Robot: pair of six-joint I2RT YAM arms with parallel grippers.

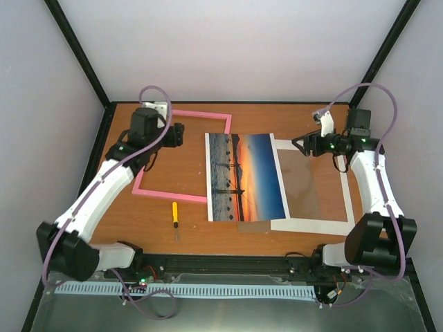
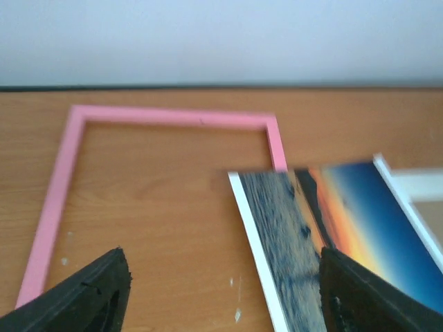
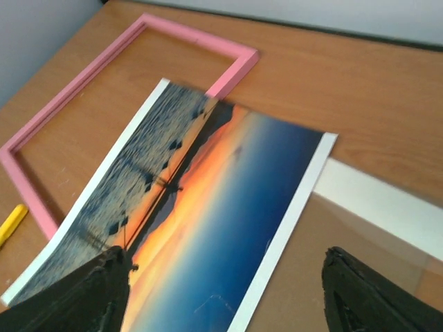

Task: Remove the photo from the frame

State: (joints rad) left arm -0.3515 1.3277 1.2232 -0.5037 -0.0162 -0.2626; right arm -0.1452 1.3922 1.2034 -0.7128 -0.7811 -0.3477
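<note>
The photo (image 1: 246, 176), a sunset print with a white edge, lies flat on the table. Its left edge overlaps the right side of the pink frame (image 1: 201, 113), which lies empty with bare table inside it. The photo also shows in the left wrist view (image 2: 332, 228) and the right wrist view (image 3: 208, 207). My left gripper (image 1: 183, 135) is open and empty above the frame's far part, with the frame (image 2: 173, 116) ahead of it. My right gripper (image 1: 298, 144) is open and empty above the photo's right edge, with the frame (image 3: 201, 38) beyond.
A white mat border (image 1: 311, 225) with a brown backing board (image 1: 301, 180) lies right of and partly under the photo. They also show in the right wrist view, mat (image 3: 374, 200) and board (image 3: 325, 263). A yellow screwdriver (image 1: 175, 213) lies near the frame's front edge.
</note>
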